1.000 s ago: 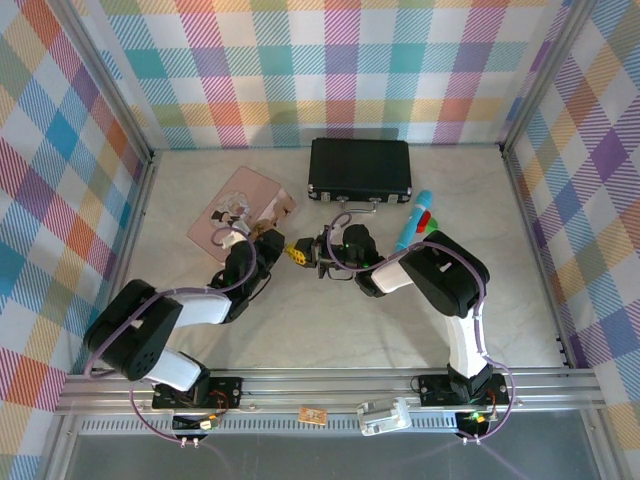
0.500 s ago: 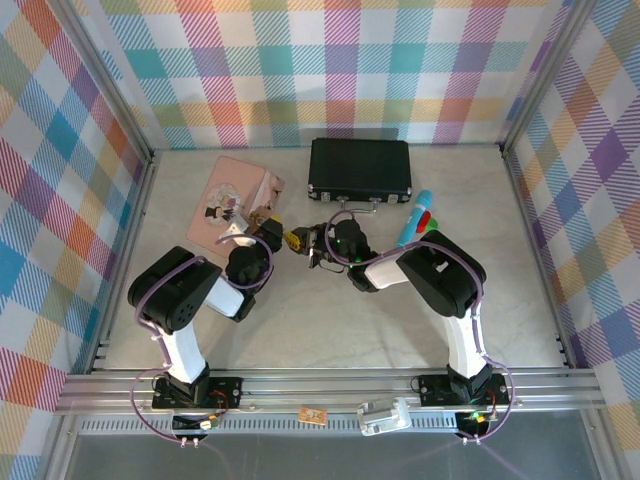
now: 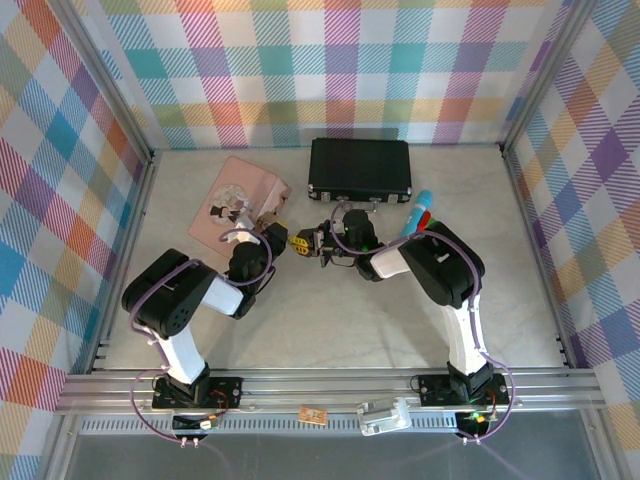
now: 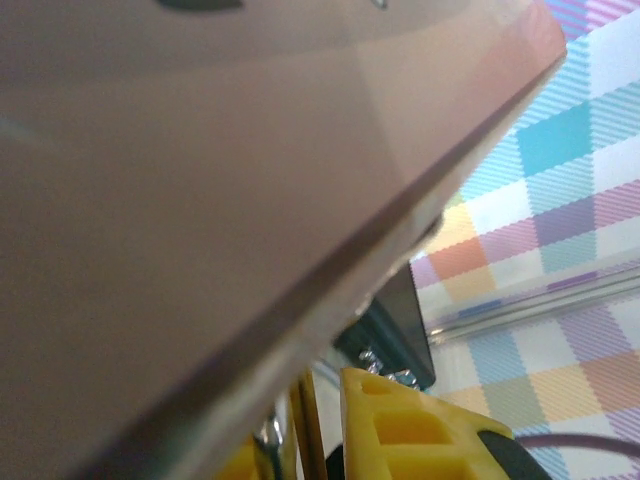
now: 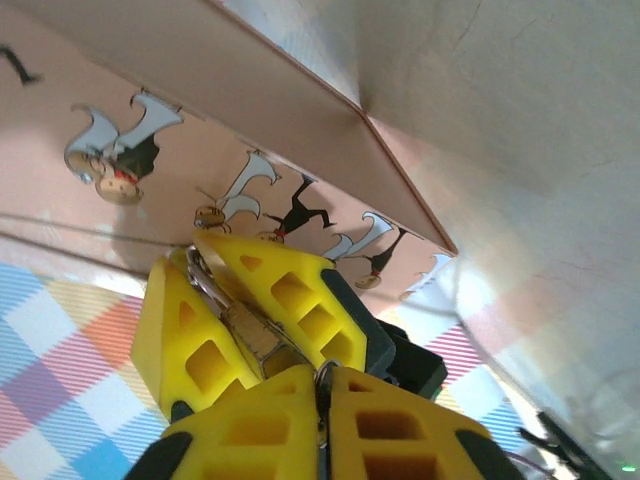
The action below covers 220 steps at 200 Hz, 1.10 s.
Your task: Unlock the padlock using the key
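My left gripper (image 5: pixel 215 300): clamped on the padlock (image 5: pixel 255 335).
My right gripper (image 5: pixel 320 420): pressed nearly together, pinching the key (image 5: pixel 322 378).

A pink metal tin (image 3: pixel 232 205) is lying left of a black rectangular case (image 3: pixel 360 167). A blue plastic marker (image 3: pixel 415 215) is lying before its right corner.

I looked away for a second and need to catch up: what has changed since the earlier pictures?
The left pincer and right pincer moved together toward the black case; the left arm's elbow drew in. The pink tin shifted slightly. The left pincer still grips the padlock; case and blue pen stayed put.
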Motion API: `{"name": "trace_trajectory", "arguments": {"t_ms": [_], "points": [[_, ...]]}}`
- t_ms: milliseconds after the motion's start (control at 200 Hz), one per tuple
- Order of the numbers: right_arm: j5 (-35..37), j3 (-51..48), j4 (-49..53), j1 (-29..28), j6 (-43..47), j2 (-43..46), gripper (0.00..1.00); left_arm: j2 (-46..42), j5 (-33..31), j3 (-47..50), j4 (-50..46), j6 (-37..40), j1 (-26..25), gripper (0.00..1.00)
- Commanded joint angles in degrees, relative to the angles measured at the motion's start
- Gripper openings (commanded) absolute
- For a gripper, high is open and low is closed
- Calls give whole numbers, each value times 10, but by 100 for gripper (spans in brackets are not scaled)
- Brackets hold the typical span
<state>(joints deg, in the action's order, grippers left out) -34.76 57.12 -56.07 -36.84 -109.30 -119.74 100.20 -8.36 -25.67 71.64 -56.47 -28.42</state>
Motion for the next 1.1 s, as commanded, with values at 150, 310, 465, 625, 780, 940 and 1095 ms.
{"name": "trace_trajectory", "arguments": {"t_ms": [150, 310, 465, 625, 780, 940, 1095], "points": [[-71, 31, -18, 14, 189, 35, 30, -74, 20, -8, -233, -33, -17, 0], [-91, -6, 66, 33, 343, 77, 39, -148, -7, -34, -387, -33, -17, 0], [-62, 35, 431, 32, 649, 159, 41, -181, -9, -52, -466, -20, -17, 0], [10, 37, 602, 19, 866, 214, 39, -167, 17, -67, -488, -20, -16, 0], [89, 19, 648, -36, 1023, 227, 41, -154, 47, -90, -523, -26, -15, 0], [132, -7, 565, -89, 1085, 213, 42, -149, 78, -113, -562, -39, -12, 0], [173, 1, 492, -108, 1094, 179, 41, -159, 85, -118, -582, -43, -11, 0]]}}
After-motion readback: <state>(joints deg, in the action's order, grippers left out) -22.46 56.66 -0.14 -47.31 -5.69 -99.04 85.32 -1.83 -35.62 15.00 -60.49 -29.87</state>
